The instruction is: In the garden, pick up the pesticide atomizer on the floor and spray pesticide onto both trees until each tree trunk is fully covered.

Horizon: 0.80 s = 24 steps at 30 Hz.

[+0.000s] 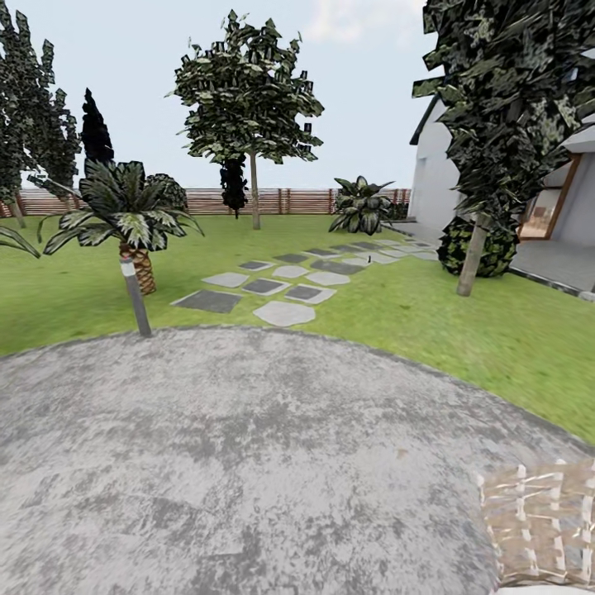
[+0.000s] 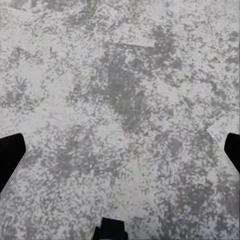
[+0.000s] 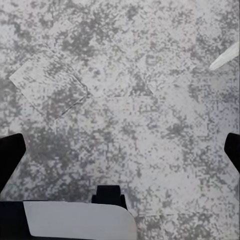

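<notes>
Currently both pincers, left (image 2: 120,145) and right (image 3: 120,145), hang spread, empty, over the mottled grey patio (image 1: 248,446). Pesticide atomizer (image 1: 381,258): tiny dark speck on the distant stepping stones (image 1: 285,285), far ahead of them.

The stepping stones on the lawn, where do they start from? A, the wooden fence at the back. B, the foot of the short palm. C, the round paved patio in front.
C: the stepping stones begin just past the paved patio edge and run across the grass toward the house.
</notes>
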### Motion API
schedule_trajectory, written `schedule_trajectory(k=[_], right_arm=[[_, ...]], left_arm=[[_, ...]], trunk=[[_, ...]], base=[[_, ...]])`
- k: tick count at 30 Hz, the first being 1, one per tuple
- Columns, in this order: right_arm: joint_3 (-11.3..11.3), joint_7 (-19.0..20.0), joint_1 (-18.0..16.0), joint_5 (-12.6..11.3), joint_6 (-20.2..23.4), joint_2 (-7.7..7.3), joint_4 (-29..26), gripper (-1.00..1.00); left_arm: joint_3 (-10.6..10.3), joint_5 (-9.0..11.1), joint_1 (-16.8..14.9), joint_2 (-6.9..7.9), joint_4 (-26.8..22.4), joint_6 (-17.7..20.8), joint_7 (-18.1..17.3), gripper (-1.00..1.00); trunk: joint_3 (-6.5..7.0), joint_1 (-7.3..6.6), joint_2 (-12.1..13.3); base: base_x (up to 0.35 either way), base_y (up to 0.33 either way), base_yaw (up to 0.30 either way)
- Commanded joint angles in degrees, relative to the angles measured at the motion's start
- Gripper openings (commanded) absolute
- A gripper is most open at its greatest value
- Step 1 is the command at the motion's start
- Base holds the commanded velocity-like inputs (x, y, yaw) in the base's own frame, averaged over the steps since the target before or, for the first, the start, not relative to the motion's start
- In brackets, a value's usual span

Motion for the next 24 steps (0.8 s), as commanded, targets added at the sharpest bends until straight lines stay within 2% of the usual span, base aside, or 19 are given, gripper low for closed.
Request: schedule_trajectory(k=[1, 24], right_arm=[[0.0, 0.0, 0.0, 0.0, -0.1, -0.01, -0.1, 1.0], [0.0, 0.0, 0.0, 0.0, 0.0, -0.06, 0.0, 1.0]], left_arm=[[-0.1, 0.4, 0.0, 0.01, -0.1, -0.1, 0.0, 1.0], [-0.2, 0.4, 0.0, 0.01, -0.2, -0.1, 0.0, 1.0]], trunk=[[-0.03, 0.04, 0.0], [-0.03, 0.04, 0.0]], base=[[0.35, 0.078, 0.0], [0.35, 0.089, 0.0]])
